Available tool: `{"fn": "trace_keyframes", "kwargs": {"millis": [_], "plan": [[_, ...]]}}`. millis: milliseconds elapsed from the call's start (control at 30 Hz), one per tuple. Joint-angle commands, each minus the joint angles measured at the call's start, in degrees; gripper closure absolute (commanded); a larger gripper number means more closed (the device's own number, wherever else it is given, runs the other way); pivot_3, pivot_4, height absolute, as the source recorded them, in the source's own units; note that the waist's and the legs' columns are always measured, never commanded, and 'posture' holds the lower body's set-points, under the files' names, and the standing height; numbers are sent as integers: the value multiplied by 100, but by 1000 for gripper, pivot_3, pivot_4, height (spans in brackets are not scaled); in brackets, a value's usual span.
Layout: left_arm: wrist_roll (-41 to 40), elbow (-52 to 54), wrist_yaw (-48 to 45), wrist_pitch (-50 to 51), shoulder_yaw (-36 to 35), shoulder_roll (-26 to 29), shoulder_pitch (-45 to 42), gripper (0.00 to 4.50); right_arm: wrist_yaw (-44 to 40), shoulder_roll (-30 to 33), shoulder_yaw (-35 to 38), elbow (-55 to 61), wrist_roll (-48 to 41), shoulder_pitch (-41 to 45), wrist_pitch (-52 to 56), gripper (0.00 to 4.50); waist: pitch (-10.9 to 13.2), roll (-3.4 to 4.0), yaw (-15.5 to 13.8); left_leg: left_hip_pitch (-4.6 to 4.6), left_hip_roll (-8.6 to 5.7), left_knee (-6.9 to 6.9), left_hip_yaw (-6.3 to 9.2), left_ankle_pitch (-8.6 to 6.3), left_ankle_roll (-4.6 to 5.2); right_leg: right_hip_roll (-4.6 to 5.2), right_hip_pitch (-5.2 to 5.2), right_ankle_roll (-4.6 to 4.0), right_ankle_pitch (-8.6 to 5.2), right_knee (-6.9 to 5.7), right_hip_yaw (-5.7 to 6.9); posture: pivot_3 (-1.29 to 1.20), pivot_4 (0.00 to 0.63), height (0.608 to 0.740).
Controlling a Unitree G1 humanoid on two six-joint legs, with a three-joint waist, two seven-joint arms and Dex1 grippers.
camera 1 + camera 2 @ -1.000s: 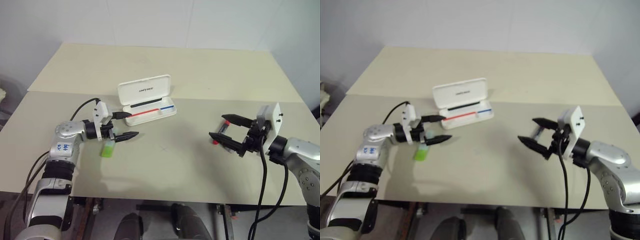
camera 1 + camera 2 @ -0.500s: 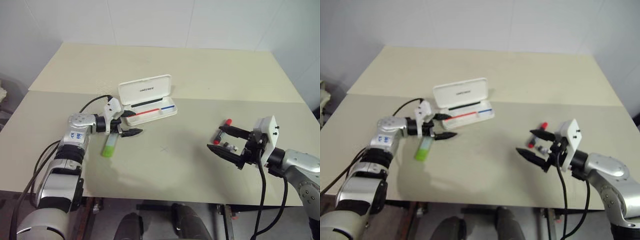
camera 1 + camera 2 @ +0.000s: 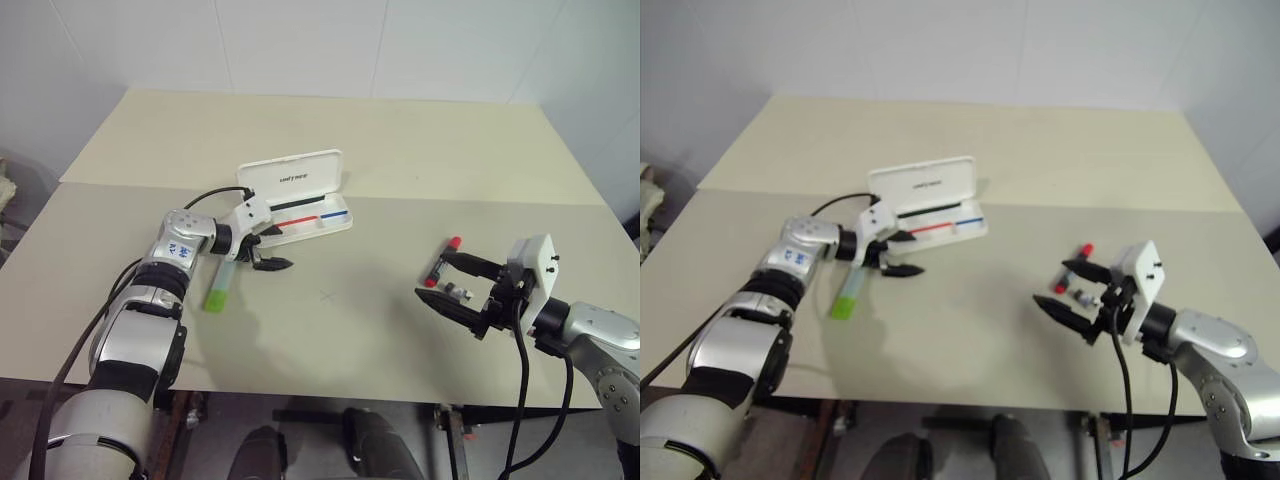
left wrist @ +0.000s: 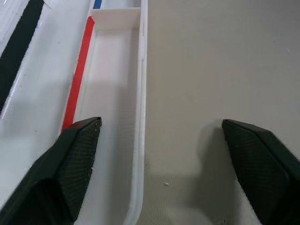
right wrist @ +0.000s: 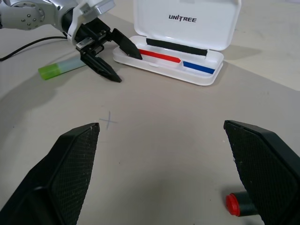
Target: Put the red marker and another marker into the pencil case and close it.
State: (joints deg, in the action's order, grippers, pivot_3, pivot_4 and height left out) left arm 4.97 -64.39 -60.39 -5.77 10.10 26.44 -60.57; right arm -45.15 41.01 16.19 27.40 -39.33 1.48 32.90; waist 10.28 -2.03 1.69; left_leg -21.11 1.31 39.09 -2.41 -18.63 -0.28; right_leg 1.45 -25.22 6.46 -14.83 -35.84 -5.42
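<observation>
The pencil case (image 3: 291, 178) stands open at the table's middle left, lid upright, red and blue lines in its tray (image 5: 201, 80). My left gripper (image 3: 283, 247) is open and empty at the tray's near-left corner, one finger (image 4: 77, 150) over the tray and the other over the table. The green highlighter (image 3: 221, 286), the other marker, lies on the table just left of that gripper, apart from it. The red marker (image 3: 444, 262) lies on the table at the right. My right gripper (image 3: 432, 275) hovers open over it, holding nothing.
A small grey stub (image 3: 459, 293) lies beside the red marker, between the right gripper's fingers as seen from above. A seam (image 3: 480, 203) crosses the table (image 3: 400, 150) behind the case. A faint cross mark (image 5: 108, 121) sits mid-table.
My left gripper has moved away from above the highlighter, forward and right to the case's corner, and its fingers have narrowed slightly. The highlighter stays on the table. The right gripper remains over the red marker.
</observation>
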Motion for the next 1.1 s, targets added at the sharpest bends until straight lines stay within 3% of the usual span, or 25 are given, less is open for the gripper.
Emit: {"fn": "trace_keyframes", "kwargs": {"millis": [33,333,533,700,833,1000,1100], "plan": [[179,-215,151,36,34,-8,-83,1608,53,16,98,246,-7,0,-117,0,0,0,2,0,0,0,0,0,0,0,0,0,0,1,-1,0,150,740],[93,-141,194,-51,-132,52,-198,4483,31,62,56,131,19,147,-135,0,0,-1,-8,-11,0,-1,1,-1,-1,3,-1,8,4,17,1,0,150,740],[-78,494,-11,-250,-247,174,20,4483,-27,77,45,44,29,269,-144,0,1,-2,0,-9,1,-1,-1,-1,-1,2,-2,8,6,16,-1,0,150,740],[-356,1962,-315,-323,-318,347,657,4483,-308,188,123,28,-4,196,-227,0,1,-1,-15,-28,29,-8,0,-3,-4,3,-14,8,5,18,3,0,150,740],[-614,3342,-703,151,-291,529,1281,4483,-603,345,335,140,-206,42,-230,0,1,-1,-16,-35,34,-8,0,-6,-5,8,-15,9,6,18,5,0,150,740],[-918,4714,-941,569,-281,714,1851,4483,-739,402,445,100,190,-249,-728,0,1,-1,-23,-35,34,-6,-3,-7,-5,12,-15,11,7,22,5,0,150,740],[-1024,5331,-1119,814,-187,857,2191,4483,-1059,438,724,289,-165,-510,-767,0,1,-1,-14,-30,32,-3,-5,-7,-5,9,-14,10,6,28,2,0,150,740]]}}
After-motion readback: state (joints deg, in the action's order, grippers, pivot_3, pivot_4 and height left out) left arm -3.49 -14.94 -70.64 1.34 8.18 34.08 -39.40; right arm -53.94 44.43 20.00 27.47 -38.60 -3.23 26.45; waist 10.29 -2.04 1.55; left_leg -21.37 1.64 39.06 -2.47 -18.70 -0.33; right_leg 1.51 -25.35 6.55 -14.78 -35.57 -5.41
